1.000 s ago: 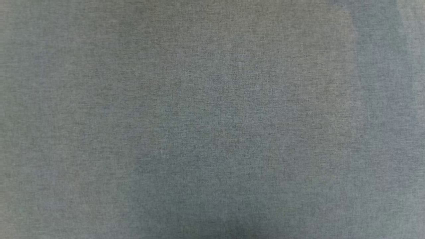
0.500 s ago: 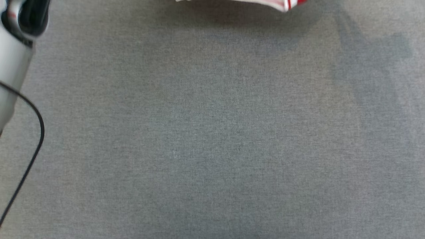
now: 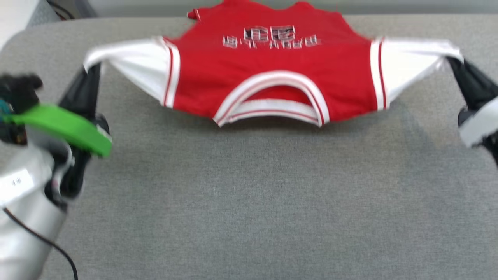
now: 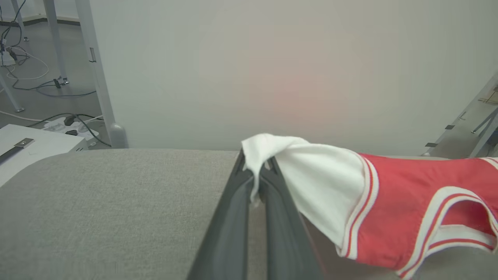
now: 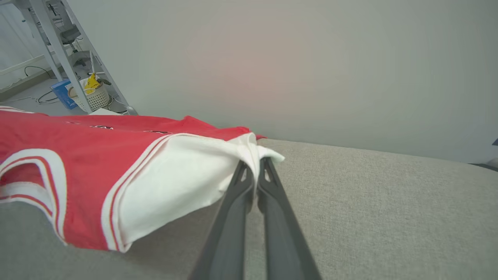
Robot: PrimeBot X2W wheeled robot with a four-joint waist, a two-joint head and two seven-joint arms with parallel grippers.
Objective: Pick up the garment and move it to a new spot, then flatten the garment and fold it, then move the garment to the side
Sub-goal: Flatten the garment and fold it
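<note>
Camera rose; arms (image 3: 27,194) spread, pinching garment (image 3: 272,66).

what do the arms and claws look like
Left claw and right claw: two long, dark grey, tapering fingers each. Left arm: silver-grey, with a bright green bracket, small white label and thin black cable. Right arm: pale grey wrist.
</note>
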